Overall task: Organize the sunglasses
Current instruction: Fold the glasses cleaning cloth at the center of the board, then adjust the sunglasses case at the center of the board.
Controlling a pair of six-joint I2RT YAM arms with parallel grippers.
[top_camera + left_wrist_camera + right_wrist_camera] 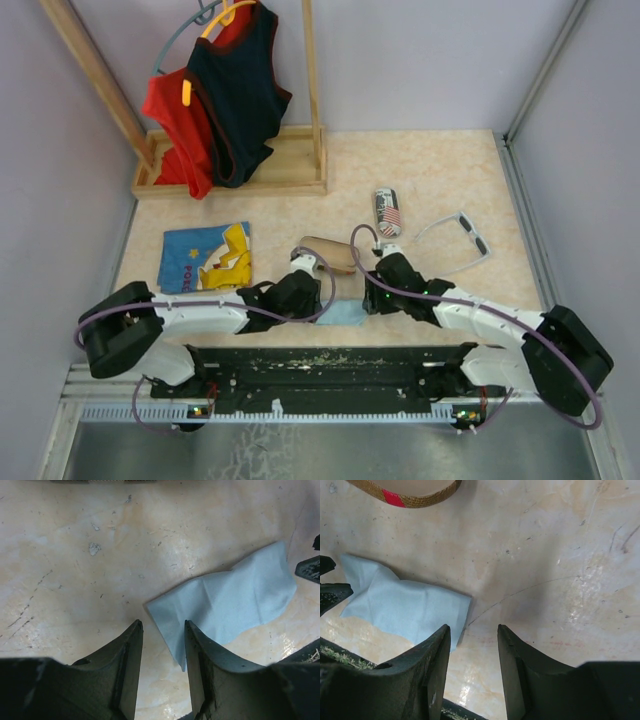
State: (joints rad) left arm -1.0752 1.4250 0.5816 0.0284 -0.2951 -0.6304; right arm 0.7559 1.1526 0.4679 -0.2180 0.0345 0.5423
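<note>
The white-grey sunglasses (455, 238) lie unfolded on the table at the right, apart from both arms. A light-blue cloth (345, 313) (235, 597) (405, 607) lies flat between the two grippers. My left gripper (318, 305) (162, 627) is open at the cloth's left corner, with the cloth's edge between its fingers. My right gripper (370, 300) (473, 629) is open at the cloth's right end, over bare table, holding nothing.
A brown plaid case (325, 255) (410, 492) lies just behind the cloth. A flag-print case (387, 212) stands farther back. A blue and yellow garment (205, 257) lies at the left. A wooden rack (240, 175) with red and dark tops fills the back left.
</note>
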